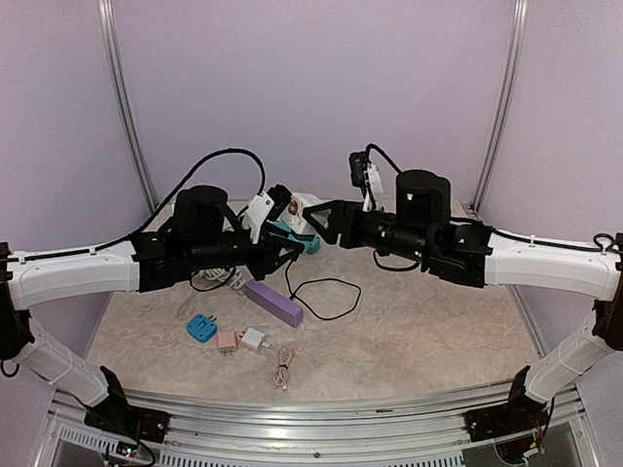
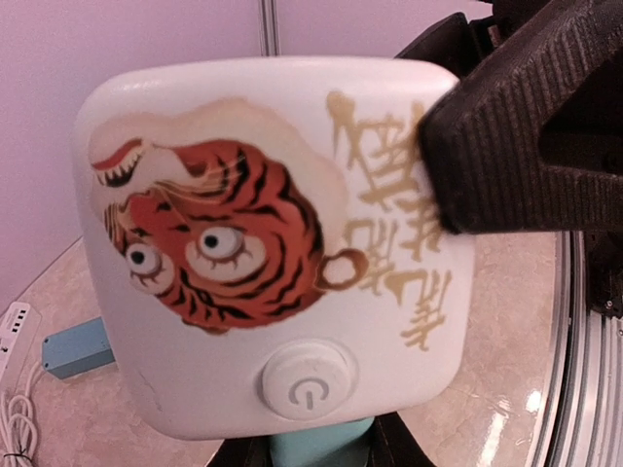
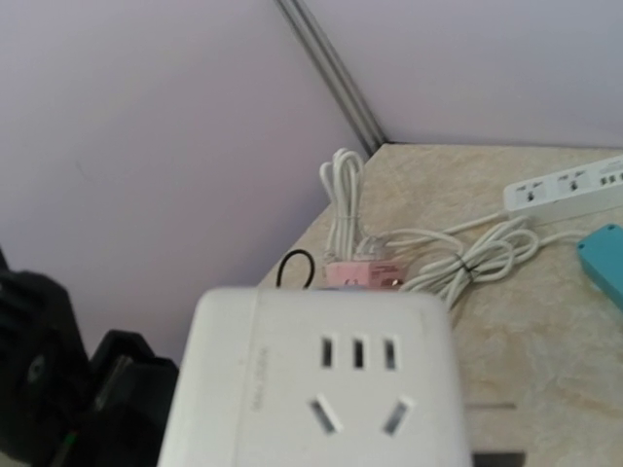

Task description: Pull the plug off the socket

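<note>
White glossy plastic socket cube (image 2: 263, 243), tiger-printed, being held aloft above bench (image 1: 409, 331). Cube's side being clenched by right end effector (image 1: 323, 222); teal plug (image 2: 321, 443) beneath being gripped by left end effector (image 1: 284, 248). Shell judged rigid, light, slippery; plug body best taken squarely, near socket face.

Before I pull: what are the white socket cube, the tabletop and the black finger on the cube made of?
Socket cube: looks like glossy white moulded plastic by its soft sheen and rounded corners, tiger picture printed on. Tabletop: beige marble pattern, faintly shiny; stone or laminate, cannot tell. Black finger: matte, ribbed, likely hard plastic or rubber.
</note>
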Available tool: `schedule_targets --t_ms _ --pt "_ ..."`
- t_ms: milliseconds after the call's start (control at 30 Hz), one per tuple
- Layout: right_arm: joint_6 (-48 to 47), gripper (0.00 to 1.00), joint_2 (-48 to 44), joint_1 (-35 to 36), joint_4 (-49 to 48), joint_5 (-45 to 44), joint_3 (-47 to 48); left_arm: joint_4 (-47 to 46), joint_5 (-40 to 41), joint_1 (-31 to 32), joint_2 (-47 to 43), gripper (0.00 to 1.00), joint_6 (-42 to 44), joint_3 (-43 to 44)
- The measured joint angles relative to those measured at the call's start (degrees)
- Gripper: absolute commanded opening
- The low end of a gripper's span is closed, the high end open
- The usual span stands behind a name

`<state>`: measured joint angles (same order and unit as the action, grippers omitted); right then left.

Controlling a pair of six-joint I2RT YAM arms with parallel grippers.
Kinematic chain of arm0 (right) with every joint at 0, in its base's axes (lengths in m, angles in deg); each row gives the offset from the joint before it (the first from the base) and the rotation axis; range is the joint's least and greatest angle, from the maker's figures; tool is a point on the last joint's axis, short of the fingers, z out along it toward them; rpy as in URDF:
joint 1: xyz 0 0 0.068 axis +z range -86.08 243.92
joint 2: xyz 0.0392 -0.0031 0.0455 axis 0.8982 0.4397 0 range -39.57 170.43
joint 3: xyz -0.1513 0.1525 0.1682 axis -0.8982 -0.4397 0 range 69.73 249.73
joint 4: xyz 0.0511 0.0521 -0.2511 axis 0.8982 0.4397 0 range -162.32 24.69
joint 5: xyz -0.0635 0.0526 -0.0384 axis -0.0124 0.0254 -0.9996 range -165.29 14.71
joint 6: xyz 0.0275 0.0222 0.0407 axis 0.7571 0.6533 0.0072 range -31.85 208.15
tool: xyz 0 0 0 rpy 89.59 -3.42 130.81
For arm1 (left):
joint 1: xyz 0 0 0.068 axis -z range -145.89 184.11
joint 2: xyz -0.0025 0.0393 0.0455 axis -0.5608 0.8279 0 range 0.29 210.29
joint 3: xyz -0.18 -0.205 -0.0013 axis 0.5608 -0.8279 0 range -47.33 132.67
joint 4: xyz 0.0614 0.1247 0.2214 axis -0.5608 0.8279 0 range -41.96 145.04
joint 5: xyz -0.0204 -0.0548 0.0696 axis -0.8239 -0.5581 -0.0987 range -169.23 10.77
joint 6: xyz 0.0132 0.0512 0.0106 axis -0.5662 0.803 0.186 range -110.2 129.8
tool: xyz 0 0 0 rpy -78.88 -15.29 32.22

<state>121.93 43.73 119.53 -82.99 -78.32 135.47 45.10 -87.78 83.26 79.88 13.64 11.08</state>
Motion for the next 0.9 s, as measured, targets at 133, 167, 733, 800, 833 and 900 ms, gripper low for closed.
schedule_targets --t_ms 133,167,733,800,833,900 --pt "2.8 0.0 -0.4 -1.5 -2.8 3.8 -2.5 -1.5 0.0 0.0 -0.1 0.0 0.0 -1.5" --pt "3.5 0.0 -0.4 -1.9 -3.4 4.7 -2.9 -1.8 0.0 0.0 -0.1 0.0 0.0 -1.7" --pt "11.5 0.0 -0.4 -5.2 -11.0 11.8 -6.7 -4.3 0.7 0.1 -1.1 0.0 0.4 -3.0" --pt "11.0 0.0 -0.3 -5.2 -11.0 11.7 -6.6 -4.3 0.7 0.1 -1.1 0.0 0.5 -3.0" --pt "10.8 0.0 -0.3 -5.2 -10.9 11.6 -6.6 -4.2 0.7 0.1 -1.1 0.0 0.5 -3.0" --pt "10.1 0.0 -0.3 -5.2 -10.1 11.3 -6.3 -4.1 0.7 0.1 -1.1 0.0 0.5 -3.0"
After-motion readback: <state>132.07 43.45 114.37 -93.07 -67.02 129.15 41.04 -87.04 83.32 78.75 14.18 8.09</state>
